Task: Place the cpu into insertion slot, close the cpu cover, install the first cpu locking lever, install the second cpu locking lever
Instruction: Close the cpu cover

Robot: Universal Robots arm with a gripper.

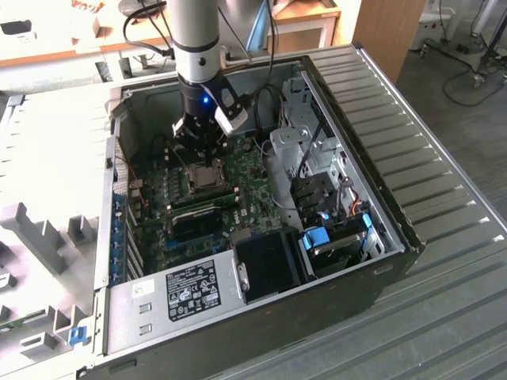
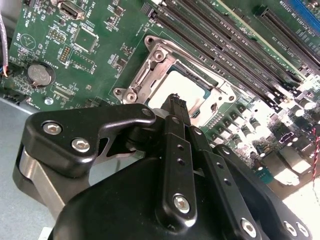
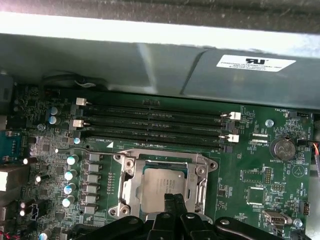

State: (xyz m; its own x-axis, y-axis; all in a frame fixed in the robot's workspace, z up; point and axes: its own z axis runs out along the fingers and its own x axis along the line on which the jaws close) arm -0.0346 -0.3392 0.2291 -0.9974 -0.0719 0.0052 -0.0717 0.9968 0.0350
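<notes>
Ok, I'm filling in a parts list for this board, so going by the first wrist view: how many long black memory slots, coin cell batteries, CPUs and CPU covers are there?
memory slots: 4
coin cell battery: 1
cpu: 1
cpu cover: 1
Total: 7

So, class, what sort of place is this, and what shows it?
Probably a robotics lab or workshop: the gripper hangs inside an open computer case on a ribbed metal table, with wooden desks behind.

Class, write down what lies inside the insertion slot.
The cpu, silvery top up, fills the insertion slot. Whatever lies beneath it is covered, and the gripper hides one cpu edge.
</notes>
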